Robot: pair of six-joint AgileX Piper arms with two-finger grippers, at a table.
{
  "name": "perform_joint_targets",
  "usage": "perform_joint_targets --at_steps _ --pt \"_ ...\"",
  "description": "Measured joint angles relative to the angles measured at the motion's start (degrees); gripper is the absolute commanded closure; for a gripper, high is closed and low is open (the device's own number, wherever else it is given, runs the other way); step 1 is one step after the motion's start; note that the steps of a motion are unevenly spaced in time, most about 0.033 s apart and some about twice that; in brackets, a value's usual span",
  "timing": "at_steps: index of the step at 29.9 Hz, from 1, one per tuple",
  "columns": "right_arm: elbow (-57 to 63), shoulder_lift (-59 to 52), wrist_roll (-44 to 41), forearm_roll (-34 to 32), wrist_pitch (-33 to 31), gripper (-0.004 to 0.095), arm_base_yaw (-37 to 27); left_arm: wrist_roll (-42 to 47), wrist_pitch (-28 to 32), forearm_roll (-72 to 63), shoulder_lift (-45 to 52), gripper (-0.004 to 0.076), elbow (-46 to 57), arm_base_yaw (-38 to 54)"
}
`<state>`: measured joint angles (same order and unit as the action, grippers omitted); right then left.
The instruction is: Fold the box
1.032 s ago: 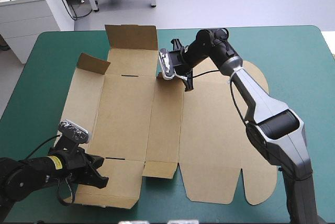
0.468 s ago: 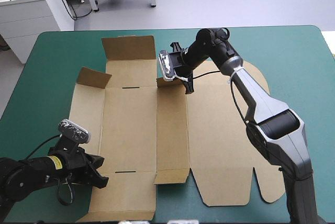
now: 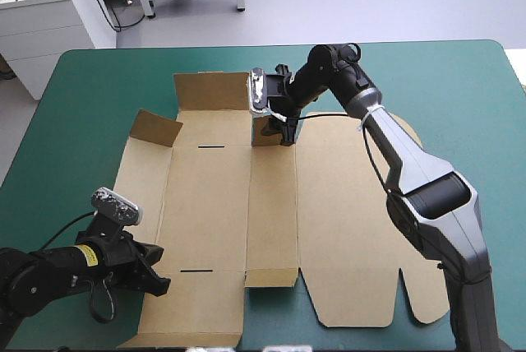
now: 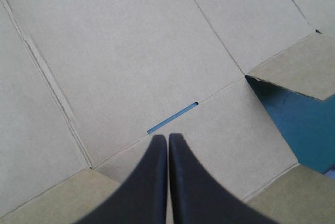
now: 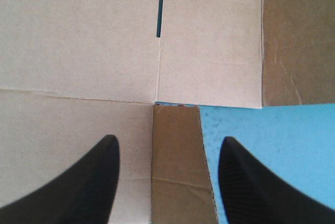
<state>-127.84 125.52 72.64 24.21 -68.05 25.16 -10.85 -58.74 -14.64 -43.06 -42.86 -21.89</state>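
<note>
The brown box (image 3: 329, 204) lies mostly flat on the teal-green cover (image 3: 468, 89). A far flap (image 3: 212, 90) and a left corner flap (image 3: 156, 127) are raised. My right gripper (image 3: 279, 126) hovers at the box's far edge, open, straddling a small upright flap (image 3: 265, 132) without gripping it. In the right wrist view this gripper (image 5: 168, 139) has the flap (image 5: 178, 171) between its spread fingers. My left gripper (image 3: 160, 280) hovers shut above the near left panel. In the left wrist view its tip (image 4: 167, 136) sits just short of a slot (image 4: 172, 121).
A short flap (image 3: 271, 276) stands at the box's near edge over a gap of cover. Bare teal-green cover lies to the right of the box and along the far edge. The rounded lid tabs (image 3: 427, 307) reach toward the near right.
My right gripper has opened and let go of the small far flap, which now stands upright. The box slid and its middle panel settled flat. The left gripper stayed put.
</note>
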Motion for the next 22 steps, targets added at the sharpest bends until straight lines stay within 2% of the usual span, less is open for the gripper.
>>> perform_joint_targets --at_steps 3,8,13,16,18,22 --pt "0.00 -0.44 -5.30 -1.09 -0.77 0.0911 0.00 0.00 0.00 0.00 0.00 0.0732 0.00 0.00" --pt "0.00 -2.29 -15.00 -4.84 -2.84 0.0907 -0.05 0.00 0.00 0.00 0.00 0.0732 0.00 0.00" --pt "-0.11 -4.30 -29.15 -15.37 -3.25 0.0907 -0.11 0.00 0.00 0.00 0.00 0.0732 0.00 0.00" --pt "-0.11 -5.50 -41.40 -23.08 -3.35 0.0907 -0.35 0.00 0.00 0.00 0.00 0.0732 0.00 0.00" --pt "-0.11 -6.38 -47.81 -25.35 -3.35 0.0907 -1.06 0.00 0.11 0.00 0.00 0.0732 0.00 0.00" --pt "-0.11 -8.28 -53.82 -24.21 -3.40 0.0907 -4.44 0.00 0.63 0.00 0.00 0.0732 0.00 0.00"
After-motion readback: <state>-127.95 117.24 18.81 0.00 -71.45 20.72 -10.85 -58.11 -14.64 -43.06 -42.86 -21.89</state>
